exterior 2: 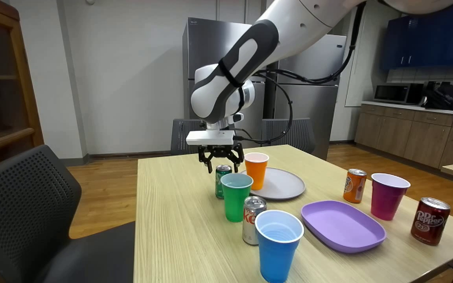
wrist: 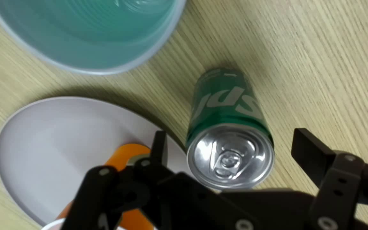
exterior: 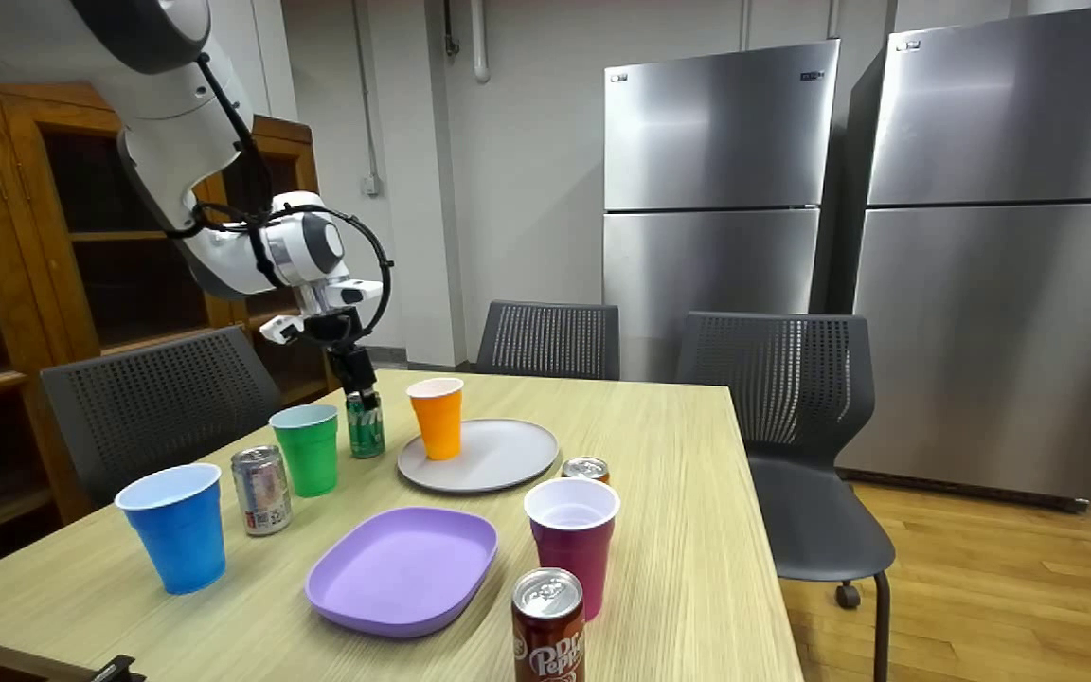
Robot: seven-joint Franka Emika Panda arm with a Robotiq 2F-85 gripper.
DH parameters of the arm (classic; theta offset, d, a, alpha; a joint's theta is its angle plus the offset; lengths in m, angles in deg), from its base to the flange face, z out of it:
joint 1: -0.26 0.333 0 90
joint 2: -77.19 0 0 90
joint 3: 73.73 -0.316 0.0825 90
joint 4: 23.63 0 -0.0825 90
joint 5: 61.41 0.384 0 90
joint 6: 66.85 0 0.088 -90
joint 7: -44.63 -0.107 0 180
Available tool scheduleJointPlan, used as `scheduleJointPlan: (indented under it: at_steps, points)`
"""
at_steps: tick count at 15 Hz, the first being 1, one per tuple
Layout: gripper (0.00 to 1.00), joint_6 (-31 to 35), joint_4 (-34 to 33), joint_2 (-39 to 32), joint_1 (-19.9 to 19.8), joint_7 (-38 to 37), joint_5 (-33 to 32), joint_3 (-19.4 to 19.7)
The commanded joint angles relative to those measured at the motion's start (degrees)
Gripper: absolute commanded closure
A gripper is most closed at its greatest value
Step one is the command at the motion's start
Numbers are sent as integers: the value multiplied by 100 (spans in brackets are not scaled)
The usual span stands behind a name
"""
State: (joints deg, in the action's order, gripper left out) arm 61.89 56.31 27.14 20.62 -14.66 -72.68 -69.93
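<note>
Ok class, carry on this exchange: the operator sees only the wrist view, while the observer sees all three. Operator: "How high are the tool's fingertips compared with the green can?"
Observer: In an exterior view, the tool hangs with its fingertips looking roughly level with the lid of the green can.
Operator: What stands beyond the green cup, away from that can?
Observer: A silver can, placed between that cup and a blue cup.
Operator: Is there any plate besides the gray plate?
Observer: Yes, a purple plate with rounded corners.
</note>
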Motion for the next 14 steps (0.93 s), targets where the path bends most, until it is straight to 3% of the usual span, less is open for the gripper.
scheduleJointPlan:
  at_steps: [1, 2, 3, 7, 14]
  points:
    - [0, -148, -197, -134, 33, 78, 0, 27]
    - [25, -148, -210, -157, 39, 68, -9, 39]
    - [26, -141, -218, -172, 38, 60, -5, 43]
    - [58, -125, -203, -165, 44, 51, -22, 73]
    - [61, 11, 66, 40, 39, 8, -12, 91]
